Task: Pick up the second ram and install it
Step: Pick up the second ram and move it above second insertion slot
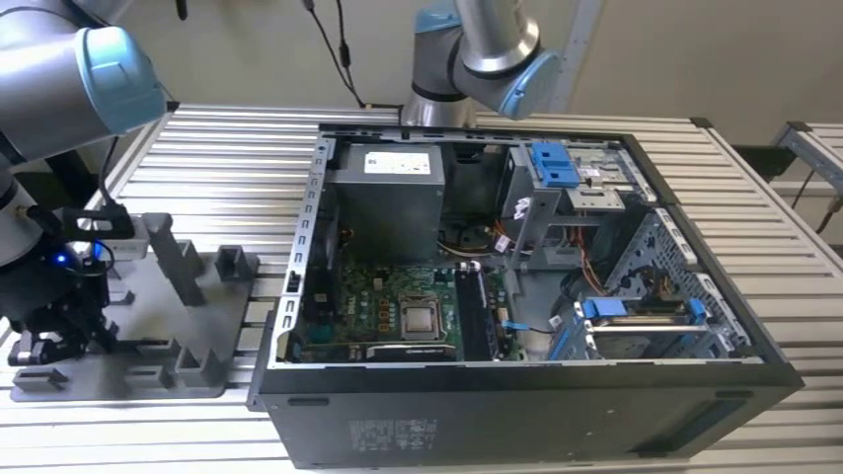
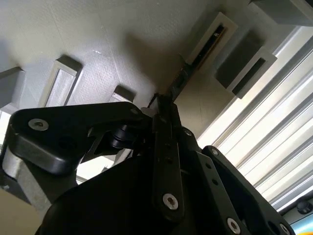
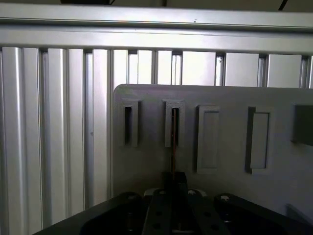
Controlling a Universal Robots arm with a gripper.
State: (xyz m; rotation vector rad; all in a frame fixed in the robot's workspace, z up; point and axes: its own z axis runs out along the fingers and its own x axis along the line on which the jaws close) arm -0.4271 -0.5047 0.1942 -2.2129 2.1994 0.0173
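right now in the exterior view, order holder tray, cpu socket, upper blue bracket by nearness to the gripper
1. holder tray, under the gripper, shut on the second ram.
2. cpu socket, front left part of the case.
3. upper blue bracket, case's far corner.

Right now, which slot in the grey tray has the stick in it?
The slot in line with the gripper: the thin second ram stands in it. The neighbouring slot is empty.

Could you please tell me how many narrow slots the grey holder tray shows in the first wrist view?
2: an apparently empty slot and, beside it, an occupied slot holding the second ram. Others may be hidden.
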